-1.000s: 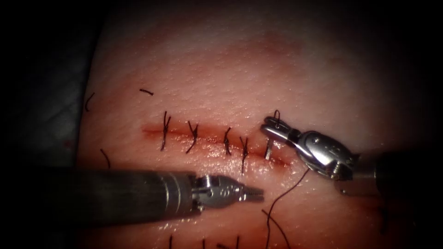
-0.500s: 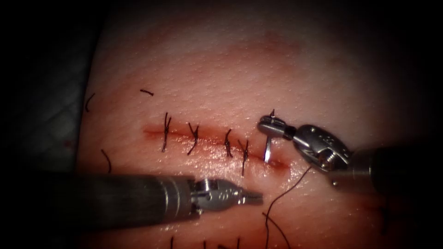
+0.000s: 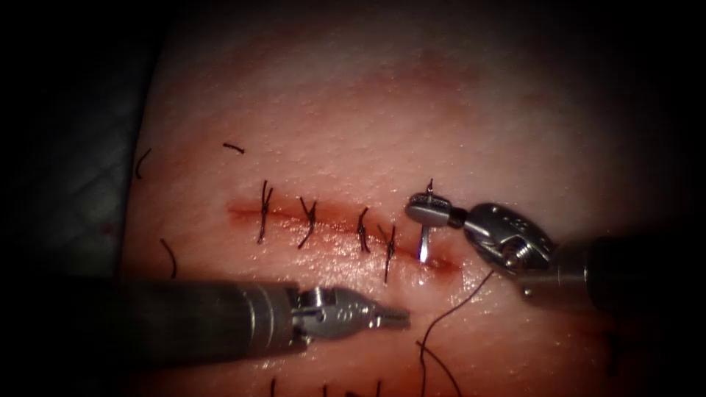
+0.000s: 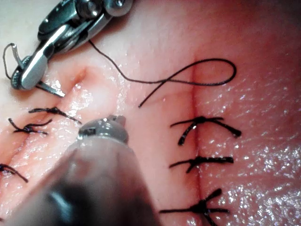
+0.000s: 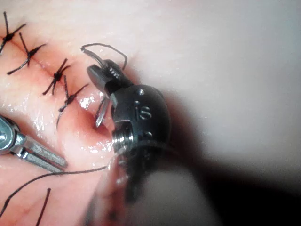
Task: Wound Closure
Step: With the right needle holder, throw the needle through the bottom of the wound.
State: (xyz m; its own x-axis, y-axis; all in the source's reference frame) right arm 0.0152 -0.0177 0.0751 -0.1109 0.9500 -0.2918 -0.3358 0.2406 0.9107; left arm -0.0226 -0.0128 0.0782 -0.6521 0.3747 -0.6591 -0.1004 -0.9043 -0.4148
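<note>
The tissue [image 3: 353, 125] bears a level cut [image 3: 334, 224] crossed by several dark stitches [image 3: 262, 209]. At the cut's right end my right tool [image 3: 426, 208] is shut on the curved needle [image 3: 424, 246] near its tail. The needle points steeply down with its tip at the cut's edge; how deep it sits I cannot tell. The same grip appears in the right wrist view, right tool [image 5: 106, 77] on needle [image 5: 100, 113]. Thread [image 3: 448, 309] trails from that tool down across the tissue. My left tool [image 3: 393, 317] lies below the cut, shut and holding nothing.
Cut ends of thread [image 3: 234, 147] lie on the tissue left of and above the cut. A second stitched line [image 4: 200, 162] runs nearby, with a loop of thread [image 4: 188, 77] across it. Red fluid glistens along the cut. The left shaft [image 3: 162, 320] lies across the lower left.
The right tool has sunk slightly and turned, swinging the needle more upright with its tip down at the cut. The left tool has drawn back a little to the left.
</note>
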